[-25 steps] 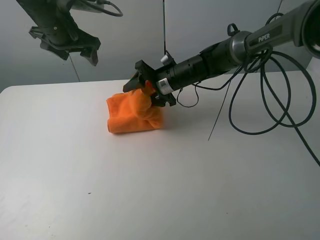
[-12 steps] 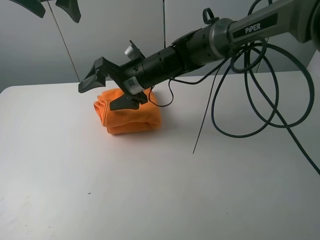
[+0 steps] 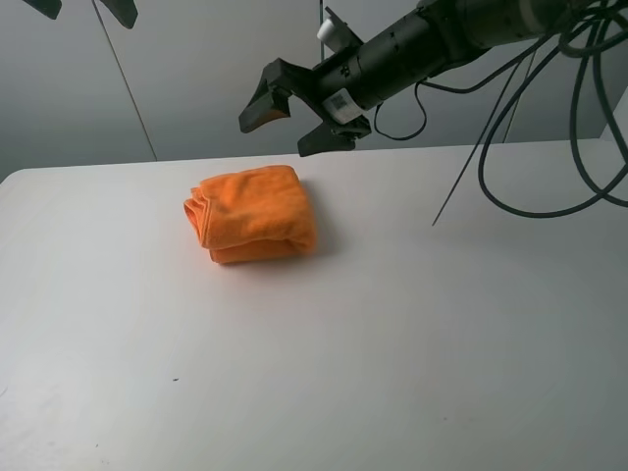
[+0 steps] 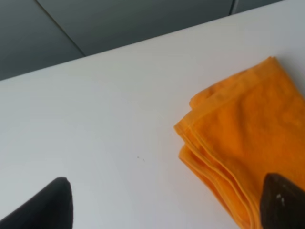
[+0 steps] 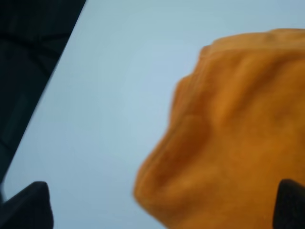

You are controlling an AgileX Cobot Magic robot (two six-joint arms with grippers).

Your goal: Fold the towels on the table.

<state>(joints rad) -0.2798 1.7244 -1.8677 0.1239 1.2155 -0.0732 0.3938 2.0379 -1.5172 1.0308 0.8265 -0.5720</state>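
I am looking down at the big white table [image 3: 392,343]. It is plain and smooth, and a grey wall [image 3: 196,88] is standing behind it. The orange towel [image 3: 253,213] is lying folded in a thick little bundle on the far part of the table, a bit to the left. My right gripper [image 3: 290,121] is hanging in the air above the towel, wide open and holding nothing. My left gripper [image 3: 81,8] is up at the top corner, open too, with nothing in it. Black cables [image 3: 549,147] are dangling on the right.
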